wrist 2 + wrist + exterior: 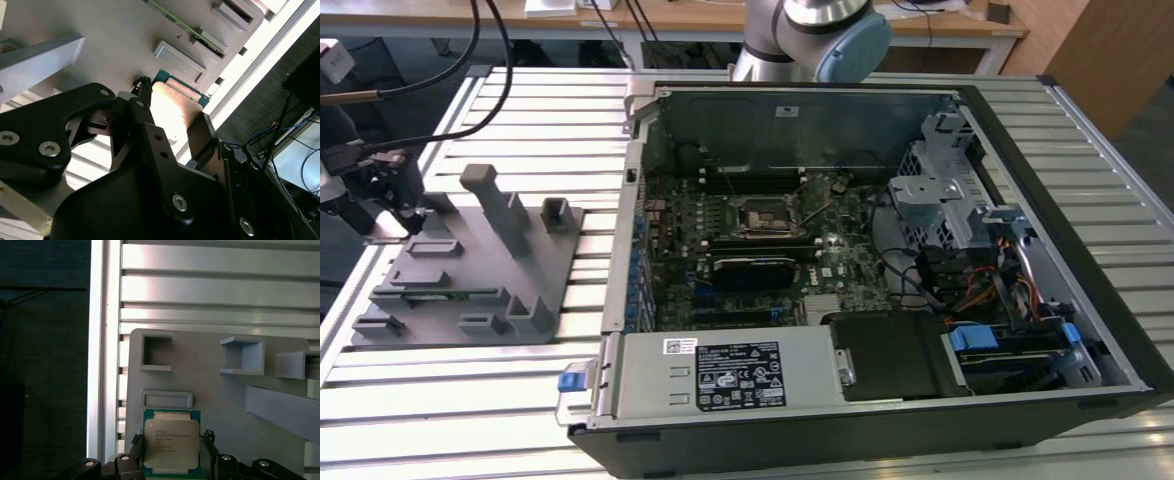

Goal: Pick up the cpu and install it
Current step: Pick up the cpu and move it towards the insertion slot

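Note:
The cpu (pixel 171 444), a small square chip with a silvery top and a green rim, is held above the grey fixture tray (pixel 220 405) close to the tray's edge. My gripper (pixel 172 441) is around it, with one black finger (pixel 137 446) against each of two opposite sides, and appears shut on it. In the second wrist view the cpu (pixel 172 107) shows bright between the two fingers of the gripper (pixel 173 112). In the exterior view the gripper (pixel 400 215) is at the far left, over the tray (pixel 467 295). The motherboard socket (pixel 763 215) sits inside the open computer case.
The open computer case (pixel 1107 330) takes up the exterior view's right, with motherboard, cables and drive cage inside. Tall grey blocks (pixel 500 205) rise from the tray beside the gripper. Everything rests on a ribbed aluminium table (pixel 440 400); its edge is close to the tray.

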